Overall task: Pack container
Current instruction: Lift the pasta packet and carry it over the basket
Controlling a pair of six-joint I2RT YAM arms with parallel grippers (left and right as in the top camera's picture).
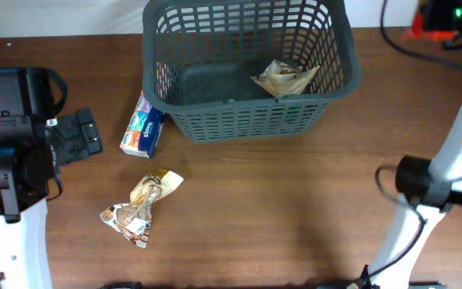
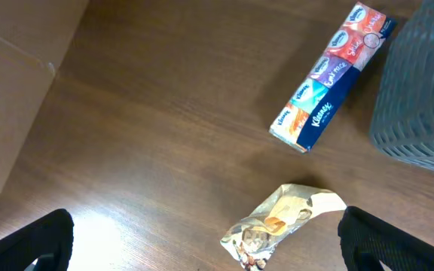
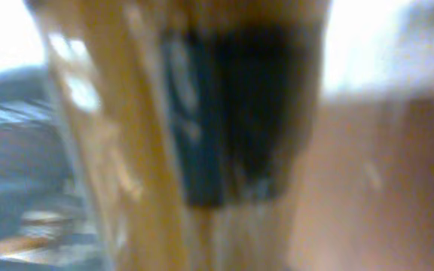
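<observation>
Overhead view: the dark grey basket [image 1: 247, 120] sits upper centre on the table [image 1: 295, 209], a crumpled packet [image 1: 283, 78] inside. The left end effector [image 1: 77, 138] is wide open at mid left. The right end effector is closed, its view too blurred.

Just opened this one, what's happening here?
The right arm is packing the grey basket. One crumpled wrapper already lies inside. The left gripper hangs open above a snack packet on the table, a tissue pack beside the basket. The right gripper is shut; its camera shows only a yellowish blur.
</observation>
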